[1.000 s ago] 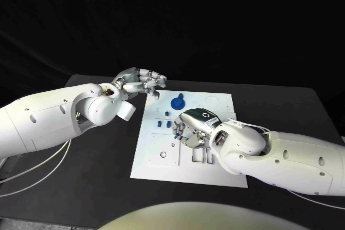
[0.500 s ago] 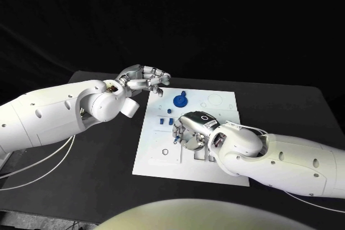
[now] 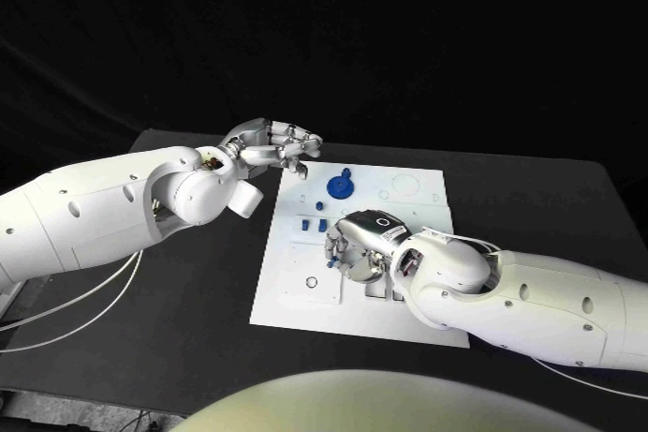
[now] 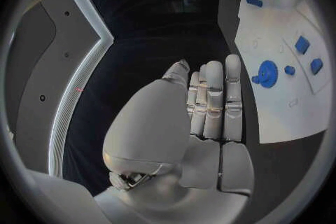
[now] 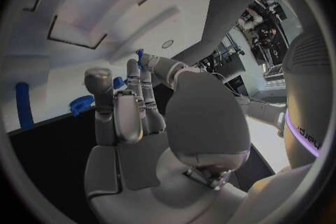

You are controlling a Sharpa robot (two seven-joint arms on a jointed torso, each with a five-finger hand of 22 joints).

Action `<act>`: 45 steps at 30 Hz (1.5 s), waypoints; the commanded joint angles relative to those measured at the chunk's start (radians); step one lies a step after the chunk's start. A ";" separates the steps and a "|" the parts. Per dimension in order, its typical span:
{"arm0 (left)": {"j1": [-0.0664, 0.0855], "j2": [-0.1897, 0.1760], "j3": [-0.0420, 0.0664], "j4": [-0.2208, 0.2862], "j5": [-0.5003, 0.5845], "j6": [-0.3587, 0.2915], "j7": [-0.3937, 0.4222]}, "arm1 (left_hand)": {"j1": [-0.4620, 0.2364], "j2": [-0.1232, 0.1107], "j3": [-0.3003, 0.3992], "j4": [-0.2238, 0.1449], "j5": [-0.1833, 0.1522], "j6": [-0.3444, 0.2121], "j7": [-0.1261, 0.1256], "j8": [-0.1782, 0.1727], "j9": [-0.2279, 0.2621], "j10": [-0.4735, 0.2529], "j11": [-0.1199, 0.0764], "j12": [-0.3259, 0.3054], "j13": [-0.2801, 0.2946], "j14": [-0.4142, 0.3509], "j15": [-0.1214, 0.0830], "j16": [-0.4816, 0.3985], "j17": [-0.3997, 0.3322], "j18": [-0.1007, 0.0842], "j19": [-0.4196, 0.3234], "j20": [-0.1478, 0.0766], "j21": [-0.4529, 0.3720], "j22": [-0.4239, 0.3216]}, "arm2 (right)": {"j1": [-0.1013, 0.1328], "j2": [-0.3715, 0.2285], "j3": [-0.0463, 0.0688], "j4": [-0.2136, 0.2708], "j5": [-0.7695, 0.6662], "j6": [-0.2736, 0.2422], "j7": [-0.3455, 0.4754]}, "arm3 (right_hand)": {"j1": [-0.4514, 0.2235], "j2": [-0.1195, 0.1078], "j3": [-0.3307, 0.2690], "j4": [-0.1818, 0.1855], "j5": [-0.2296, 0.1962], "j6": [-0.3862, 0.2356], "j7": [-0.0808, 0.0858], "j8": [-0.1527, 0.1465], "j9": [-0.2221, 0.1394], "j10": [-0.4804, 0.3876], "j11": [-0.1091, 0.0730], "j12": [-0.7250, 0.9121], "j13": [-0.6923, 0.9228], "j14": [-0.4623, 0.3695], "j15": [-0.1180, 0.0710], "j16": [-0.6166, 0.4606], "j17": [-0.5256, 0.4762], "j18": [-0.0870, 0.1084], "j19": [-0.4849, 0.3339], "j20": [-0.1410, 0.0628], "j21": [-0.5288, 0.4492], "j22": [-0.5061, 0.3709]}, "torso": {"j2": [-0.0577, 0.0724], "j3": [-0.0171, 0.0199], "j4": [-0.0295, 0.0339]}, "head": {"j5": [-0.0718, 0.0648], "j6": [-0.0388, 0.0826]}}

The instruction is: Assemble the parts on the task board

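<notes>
The right hand [image 3: 362, 242] is low over the middle of the white task board [image 3: 421, 193]. Its fingers [image 5: 122, 109] are bent down toward the board, and a small blue peg [image 3: 329, 251] shows right at the fingertips. It looks pinched there, but the hand covers most of it, so the hold cannot be told for sure. The peg looks like it stands up and down, with its long side pointing at the board. The slots [image 3: 375, 291] lie just beside the hand, toward the robot. The next move likely needs the peg to go straight down into a hole. The left hand [image 3: 277, 146] is at the far corner of the board, well apart from the peg. Its fingers [image 4: 213, 98] are curled close together with nothing seen in them. The blue gear [image 3: 339, 184] lies flat on the board between the two hands. Two small blue blocks [image 3: 309, 226] sit near the right hand's fingers. The right hand is much nearer to the work. What is under its palm is hidden.
</notes>
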 commanded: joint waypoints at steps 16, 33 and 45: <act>0.001 0.001 0.000 0.003 0.007 0.024 -0.005 | -0.007 -0.007 0.006 -0.001 0.001 0.005 0.002 0.006 -0.001 0.008 0.002 -0.006 -0.002 0.000 -0.003 -0.007 -0.001 0.010 0.006 0.001 -0.005 -0.002 | -0.008 0.021 -0.003 -0.021 -0.033 0.045 0.002 | -0.012 -0.002 0.002 0.003 0.004 -0.002 0.006 0.001 0.005 0.004 -0.006 -0.007 0.001 0.031 -0.005 -0.004 -0.008 -0.005 -0.005 0.001 -0.008 -0.002 | 0.001 -0.0006 0.0002 | 0.001 -0.001; 0.001 0.004 0.000 0.000 0.007 0.034 -0.010 | -0.011 -0.008 0.007 -0.001 -0.002 0.005 0.002 0.006 -0.001 0.007 0.002 -0.006 -0.003 0.000 -0.003 -0.008 -0.001 0.010 0.005 0.001 -0.007 -0.002 | -0.013 0.029 -0.005 -0.023 -0.033 0.042 0.008 | -0.037 -0.024 0.005 0.007 -0.002 -0.042 0.016 -0.023 0.008 -0.028 0.006 -0.024 0.004 0.020 0.005 -0.020 -0.046 0.000 -0.025 0.010 -0.035 -0.015 | -0.001 -0.0008 -0.0009 | -0.004 -0.007; 0.001 0.005 0.000 -0.002 0.007 0.035 -0.010 | -0.012 -0.008 0.008 -0.001 -0.004 0.005 0.002 0.007 -0.001 0.008 0.002 -0.006 -0.003 -0.001 -0.003 -0.008 -0.001 0.010 0.005 0.001 -0.008 -0.003 | -0.010 -0.025 -0.004 0.014 -0.024 -0.017 0.005 | -0.055 -0.069 -0.032 0.002 0.017 -0.157 0.057 -0.096 -0.022 -0.224 0.054 -0.013 -0.037 -0.019 0.045 -0.030 -0.082 0.012 -0.072 0.054 -0.103 -0.047 | -0.002 0.0004 -0.0011 | -0.006 -0.001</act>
